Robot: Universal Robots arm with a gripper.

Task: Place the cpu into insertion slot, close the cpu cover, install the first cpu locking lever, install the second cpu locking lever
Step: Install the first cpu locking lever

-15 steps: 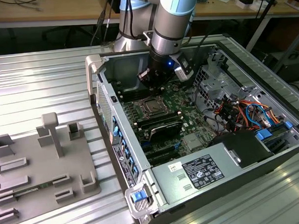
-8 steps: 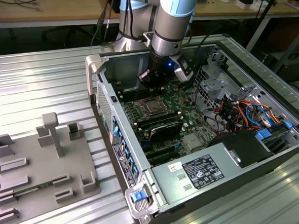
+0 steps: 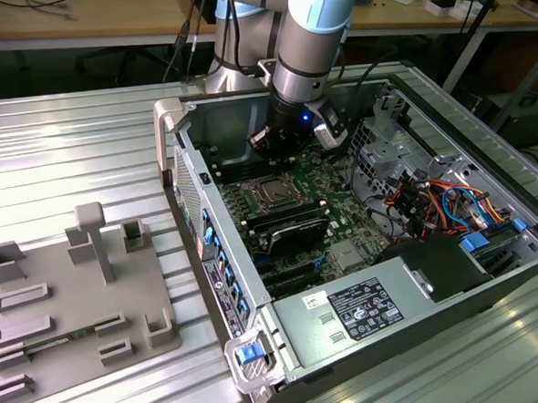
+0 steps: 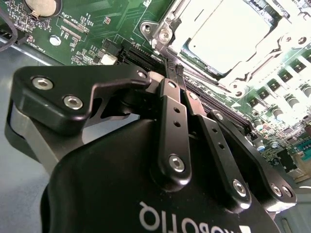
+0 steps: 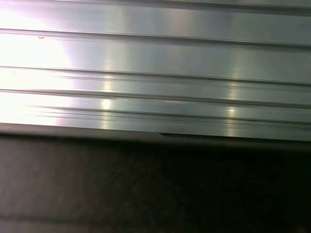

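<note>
In the exterior view my gripper (image 3: 260, 144) reaches down into the open computer case (image 3: 221, 287), just beyond the insertion slot (image 3: 273, 190) on the green motherboard. The second wrist view shows the cpu (image 4: 228, 36) lying flat in the slot, silver top up. The cpu cover (image 4: 197, 65), a silver frame, lies down around it. In that view my gripper (image 4: 174, 68) is shut, its black fingers (image 4: 171, 111) pressed together with nothing visible between them. The tips sit low over the board beside a corner of the silver frame. I cannot make out the locking levers.
A grey fixture plate (image 3: 65, 305) with upright blocks lies on the ribbed aluminium table (image 5: 155, 58) at the exterior view's left. Inside the case are black memory slots (image 3: 293, 223), orange and blue cables (image 3: 433, 201) and a labelled power supply (image 3: 367, 310).
</note>
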